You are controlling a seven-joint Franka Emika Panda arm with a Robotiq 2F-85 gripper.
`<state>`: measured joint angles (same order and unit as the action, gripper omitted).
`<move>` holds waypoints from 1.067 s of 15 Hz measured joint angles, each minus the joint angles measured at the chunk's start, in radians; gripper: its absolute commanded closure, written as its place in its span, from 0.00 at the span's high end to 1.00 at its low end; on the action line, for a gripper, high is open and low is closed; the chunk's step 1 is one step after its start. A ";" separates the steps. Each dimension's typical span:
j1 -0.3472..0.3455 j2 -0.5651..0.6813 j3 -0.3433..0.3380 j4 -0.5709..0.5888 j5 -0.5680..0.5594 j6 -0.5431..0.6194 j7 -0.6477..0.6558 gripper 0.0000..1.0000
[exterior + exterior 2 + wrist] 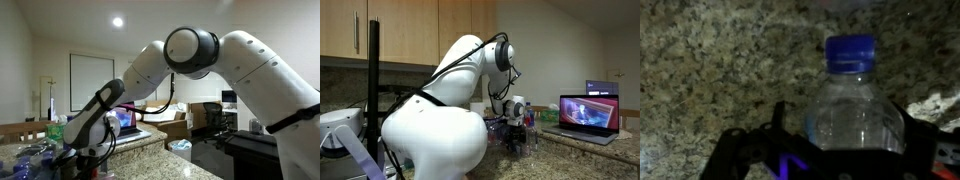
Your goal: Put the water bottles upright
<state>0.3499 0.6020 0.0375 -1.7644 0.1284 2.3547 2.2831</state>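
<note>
In the wrist view a clear water bottle (852, 105) with a blue cap sits between my gripper's fingers (843, 128) over the speckled granite counter (710, 70). It touches the right finger, and a small gap shows at the left finger. In one exterior view the gripper (78, 150) (516, 130) is low over the counter among several clear bottles (525, 138). The arm hides most of them.
An open laptop (588, 112) with a lit screen stands on the counter near the gripper; it also shows in an exterior view (126, 120). Wooden cabinets (410, 30) hang behind. The counter edge drops off near a white bin (180, 148).
</note>
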 measured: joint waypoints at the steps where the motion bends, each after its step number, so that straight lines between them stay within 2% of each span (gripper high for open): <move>1: -0.004 -0.009 0.000 -0.013 0.002 0.000 0.000 1.00; 16: -0.045 -0.192 0.012 -0.338 0.074 0.146 0.001 1.00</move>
<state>0.3052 0.4105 0.0499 -2.1023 0.2022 2.5009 2.2841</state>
